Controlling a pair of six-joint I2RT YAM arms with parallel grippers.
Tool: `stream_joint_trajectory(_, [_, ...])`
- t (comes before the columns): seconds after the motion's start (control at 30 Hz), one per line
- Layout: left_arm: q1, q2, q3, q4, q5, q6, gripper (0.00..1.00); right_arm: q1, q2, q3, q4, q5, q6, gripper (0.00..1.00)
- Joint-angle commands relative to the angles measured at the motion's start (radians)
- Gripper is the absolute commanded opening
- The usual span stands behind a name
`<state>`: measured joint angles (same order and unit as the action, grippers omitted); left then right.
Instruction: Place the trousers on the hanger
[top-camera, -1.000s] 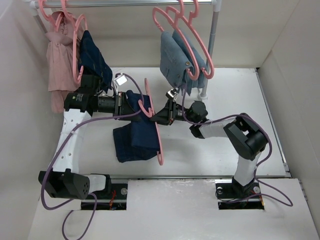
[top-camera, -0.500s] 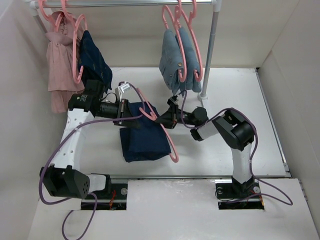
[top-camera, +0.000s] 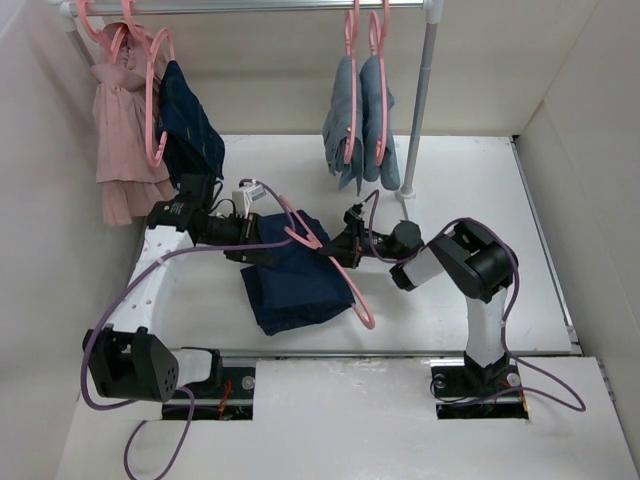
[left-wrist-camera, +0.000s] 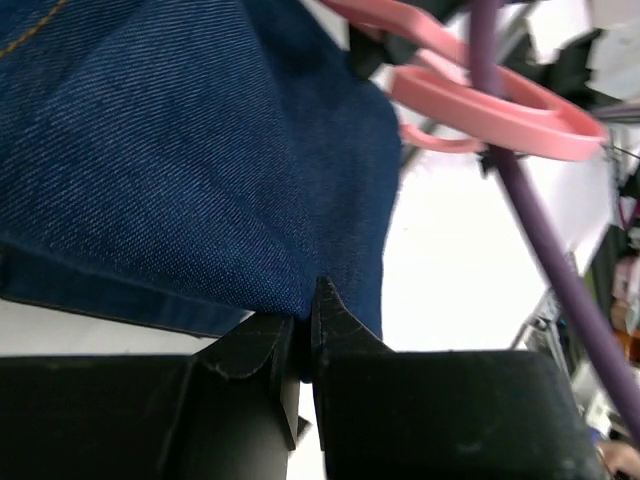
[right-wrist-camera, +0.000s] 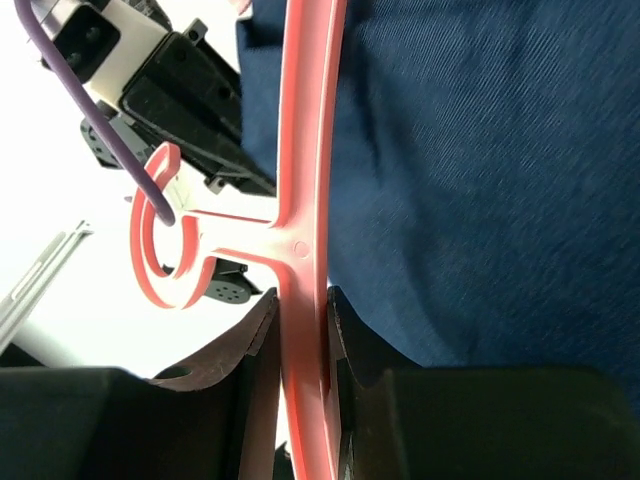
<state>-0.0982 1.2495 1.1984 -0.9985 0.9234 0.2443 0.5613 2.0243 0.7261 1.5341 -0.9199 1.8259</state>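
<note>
The dark navy trousers (top-camera: 295, 280) hang folded over the pink hanger (top-camera: 340, 275) above the table's middle. My left gripper (top-camera: 248, 232) is shut on the trousers' upper left edge; in the left wrist view its jaws pinch the denim (left-wrist-camera: 200, 180), with the hanger's hook (left-wrist-camera: 480, 110) beyond. My right gripper (top-camera: 338, 252) is shut on the hanger's bar near the hook. In the right wrist view the bar (right-wrist-camera: 305, 200) runs between the jaws and the trousers (right-wrist-camera: 500, 180) lie to its right.
A rail at the back carries pale grey-blue jeans (top-camera: 360, 125) on pink hangers near the right post (top-camera: 418, 110). A pink shirt (top-camera: 125, 120) and another dark navy garment (top-camera: 192, 125) hang at the left. White walls enclose the table (top-camera: 480, 180).
Both grippers have lowered and moved toward me with the trousers and hanger; the hanger now slants down to the right. The pale jeans on the rail have swung back and hang straight.
</note>
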Motion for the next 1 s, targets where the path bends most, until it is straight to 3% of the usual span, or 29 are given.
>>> stream_joint_trajectory(0.0, [0.043,-0.139,-0.005,0.282,-0.076,-0.079,0.0,-0.084,0.062,-0.067,0.221,-0.046,-0.042,0.0])
stream_joint_trajectory(0.27, [-0.118,-0.084,-0.086,0.31,-0.296,-0.004,0.0,-0.072,0.06,-0.047,0.187,-0.036,-0.063,0.0])
stream_joint_trajectory(0.53, [-0.179,0.013,-0.122,0.32,-0.567,0.059,0.0,-0.072,0.069,-0.037,0.169,-0.036,-0.074,0.0])
stream_joint_trajectory(0.73, [-0.262,0.132,-0.122,0.32,-0.679,0.081,0.0,-0.063,0.088,-0.028,0.169,-0.036,-0.074,0.0])
stream_joint_trajectory(0.97, [-0.273,0.177,-0.122,0.32,-0.781,0.081,0.0,-0.063,0.097,-0.028,0.207,-0.036,-0.063,0.0])
